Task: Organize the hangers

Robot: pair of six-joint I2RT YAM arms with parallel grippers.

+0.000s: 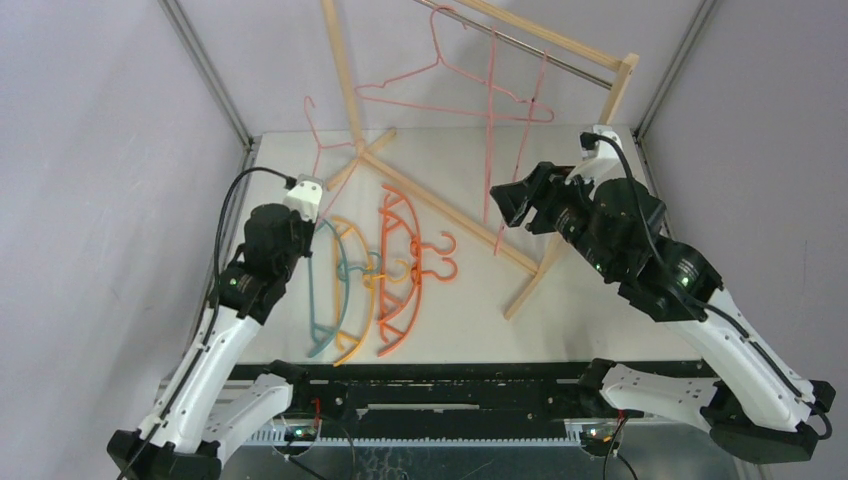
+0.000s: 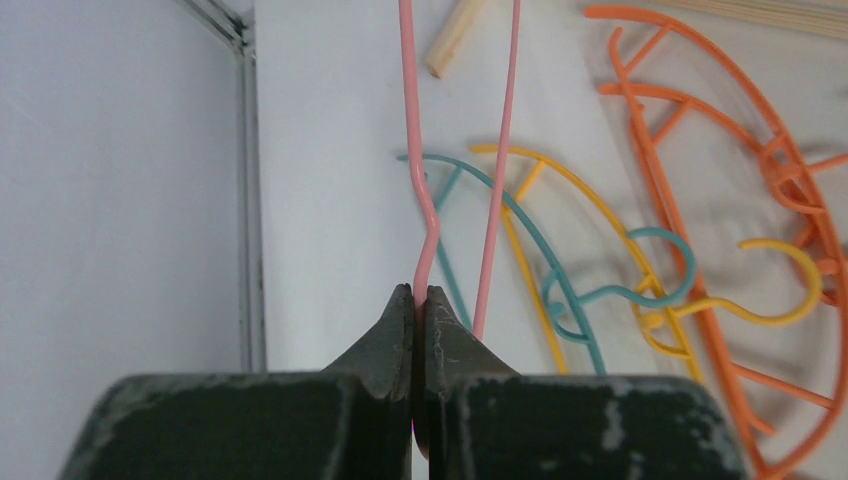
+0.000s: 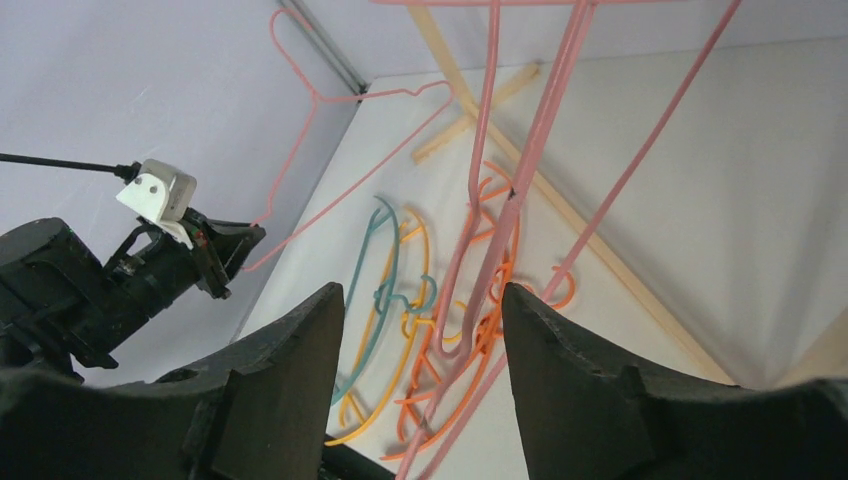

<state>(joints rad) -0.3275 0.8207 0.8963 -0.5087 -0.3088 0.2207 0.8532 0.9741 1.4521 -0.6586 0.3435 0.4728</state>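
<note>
Fingers of the left gripper [image 2: 413, 300] pinch a pink wire hanger [image 2: 425, 215], plain in both wrist views. Right gripper [image 3: 420, 340] gapes wide around hanging pink hangers [image 3: 500, 220].

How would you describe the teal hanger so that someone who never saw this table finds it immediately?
Start at the white table, then find the group of curved plastic hangers lying flat in front of the left arm. The teal hanger is the leftmost of them, beside the yellow hanger. It is the only blue-green one; the others are yellow and orange.
</note>
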